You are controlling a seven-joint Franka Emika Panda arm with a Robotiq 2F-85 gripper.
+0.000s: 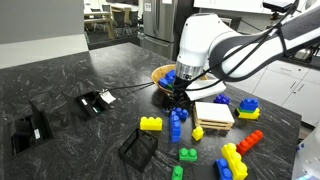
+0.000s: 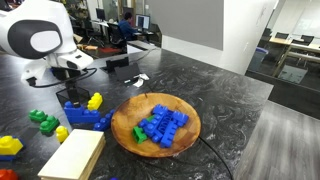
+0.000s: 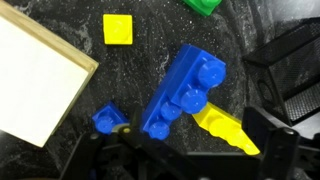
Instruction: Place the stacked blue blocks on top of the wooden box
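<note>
Stacked blue blocks on the dark marbled countertop, just beside the wooden box and apart from it; the box top is bare. In the wrist view the blocks lie near the centre, a yellow piece to their right and a small blue brick between them and the box. Gripper directly above the blocks, jaws spread wide, nothing held. Behind the arm, a round wooden bowl with loose blue bricks. Around: a yellow brick, a green brick, red bricks, a black mesh object.
</note>
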